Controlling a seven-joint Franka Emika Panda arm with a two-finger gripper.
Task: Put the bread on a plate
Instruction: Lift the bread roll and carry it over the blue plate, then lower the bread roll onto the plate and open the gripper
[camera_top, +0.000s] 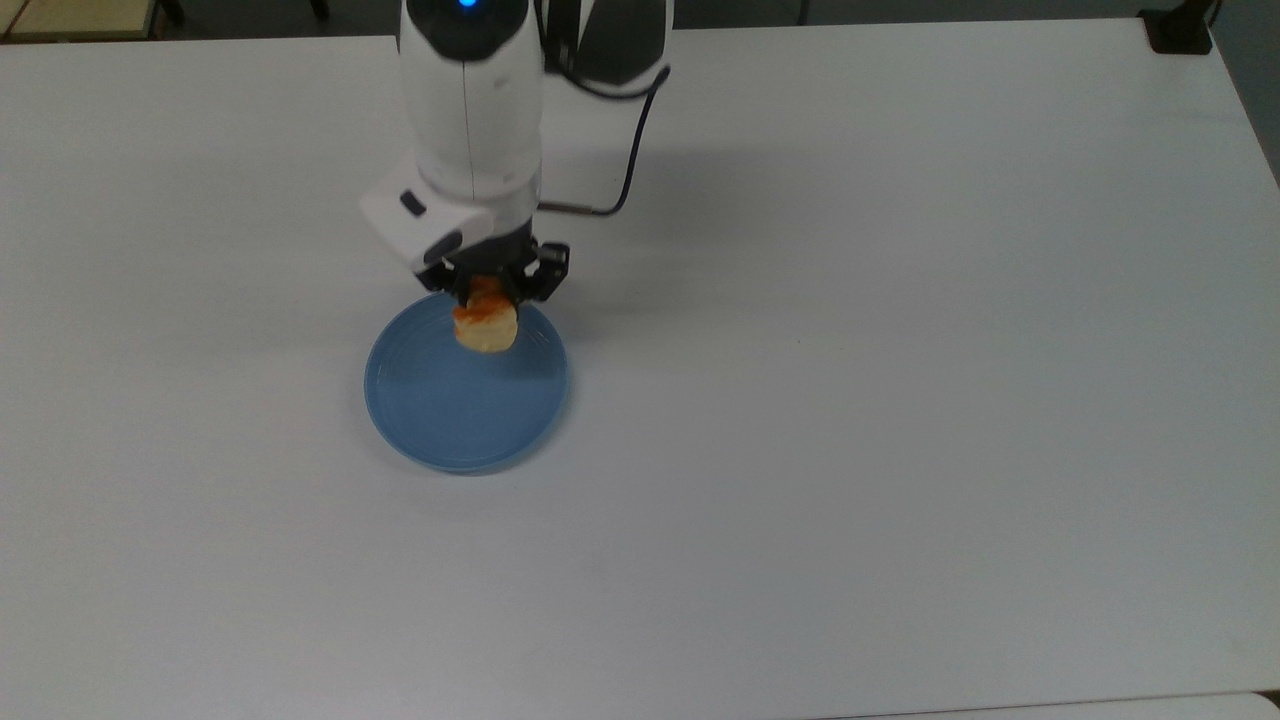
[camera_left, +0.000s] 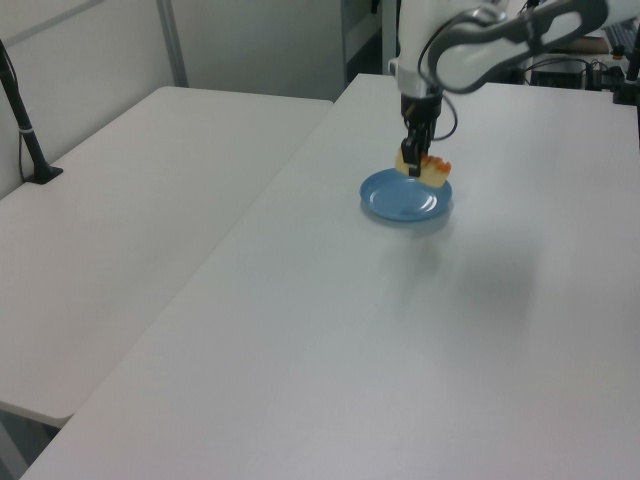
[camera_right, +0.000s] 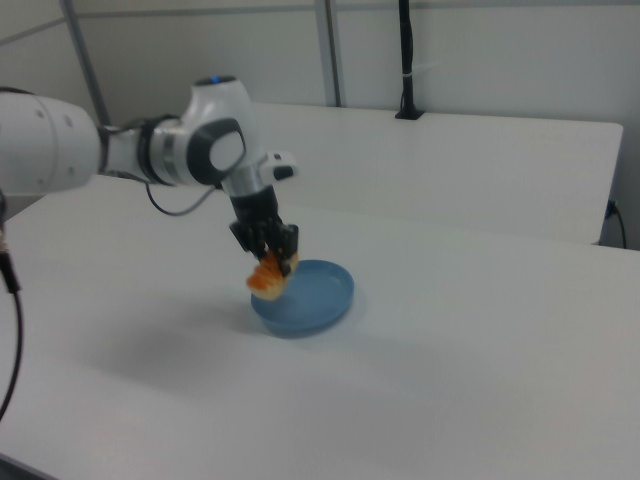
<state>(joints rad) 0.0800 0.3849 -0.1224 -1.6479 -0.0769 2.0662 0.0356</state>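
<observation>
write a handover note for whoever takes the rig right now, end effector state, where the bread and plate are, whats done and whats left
End effector: shut on the bread, holding it in the air.
Bread: over the plate, near the rim closest to the arm; in the right view it hangs clear above the plate.
Plate: flat on the white table, with nothing lying in it.
Done: bread gripped and lifted off the table.
Left: probably shift a little toward the plate's centre, lower, open, pull away.
</observation>
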